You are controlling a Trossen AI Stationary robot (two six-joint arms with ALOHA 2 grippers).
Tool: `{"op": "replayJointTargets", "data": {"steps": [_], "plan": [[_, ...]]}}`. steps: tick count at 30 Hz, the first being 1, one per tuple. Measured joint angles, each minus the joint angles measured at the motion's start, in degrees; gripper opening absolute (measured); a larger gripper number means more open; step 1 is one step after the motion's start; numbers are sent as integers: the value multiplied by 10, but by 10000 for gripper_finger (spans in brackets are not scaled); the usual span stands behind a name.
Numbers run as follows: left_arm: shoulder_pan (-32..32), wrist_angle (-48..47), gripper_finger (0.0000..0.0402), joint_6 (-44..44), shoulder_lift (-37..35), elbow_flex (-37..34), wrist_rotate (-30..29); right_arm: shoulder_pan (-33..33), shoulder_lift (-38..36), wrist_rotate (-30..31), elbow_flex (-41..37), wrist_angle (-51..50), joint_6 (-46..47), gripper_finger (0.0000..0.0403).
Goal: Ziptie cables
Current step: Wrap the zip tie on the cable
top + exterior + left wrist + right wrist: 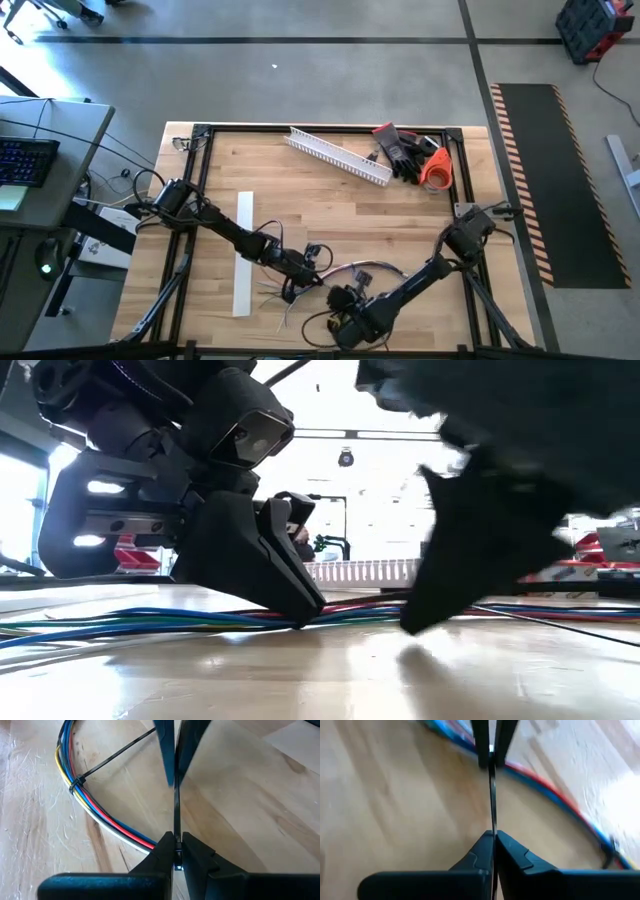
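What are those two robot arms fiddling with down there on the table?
They are tying a bunch of cables together. The left gripper and the right gripper each pinch an end of one thin black zip tie stretched between them, low over the wooden table. Another zip tie already wraps the bunch further along.

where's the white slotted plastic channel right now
In the high view the white slotted plastic channel lies slanted at the wooden table's far edge, right of centre, just left of the black and orange gloves.
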Motion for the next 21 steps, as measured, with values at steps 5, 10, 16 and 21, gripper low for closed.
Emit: {"op": "replayJointTargets", "data": {"steps": [5,10,16,21], "plan": [[0,-1,6,2,0,0,-9,23,0,-3,0,-32,39,0],[0,1,6,3,0,-1,-12,32,-1,2,25,-100,27,3],[0,1,6,4,0,-1,-13,31,-33,45,27,-63,-82,70],[-1,2,6,4,0,-1,-13,19,-39,68,-9,8,-117,161]]}}
